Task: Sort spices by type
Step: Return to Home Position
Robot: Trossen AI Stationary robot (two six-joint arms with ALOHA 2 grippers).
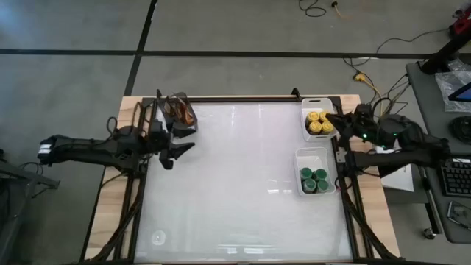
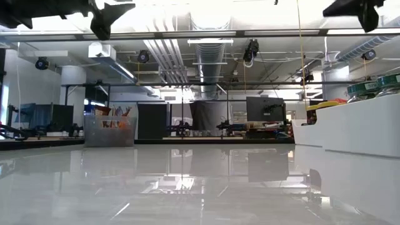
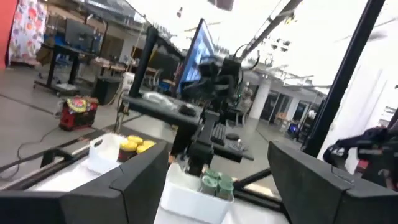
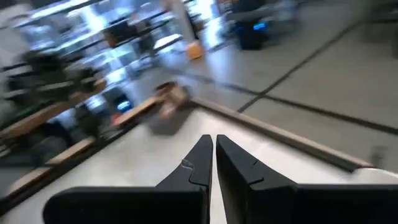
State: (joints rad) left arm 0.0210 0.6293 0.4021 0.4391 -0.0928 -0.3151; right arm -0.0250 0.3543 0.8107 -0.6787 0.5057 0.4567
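From above, the yellow-lidded jars (image 1: 319, 122) stood clustered in the far white tray (image 1: 316, 102) at the counter's (image 1: 235, 184) right edge. The green-lidded jars (image 1: 314, 180) stood clustered in the near white tray (image 1: 310, 152) just in front of it. The right pincer (image 1: 335, 120) hung beside the far tray, over the counter's right edge. The left pincer (image 1: 181, 141) hung over the far left part of the counter, its fingers spread wide, just nearer than the grey cup (image 1: 181, 110) of brown sticks.

At counter height, both trays rose at the right, green lids (image 2: 375, 84) showing above the nearer one and yellow lids (image 2: 322, 105) above the farther. Both pincers hung high, well clear of the bare, glossy counter; the grey cup stood far off at the left.

From the left wrist, the left pincer's fingers (image 3: 134, 177) stood wide apart and held nothing. Beyond them lay both trays with their jars, the right arm behind.

From the right wrist, the right pincer pointed across the counter, its fingers (image 4: 198, 158) drawn narrow, tips almost touching, with nothing between them.
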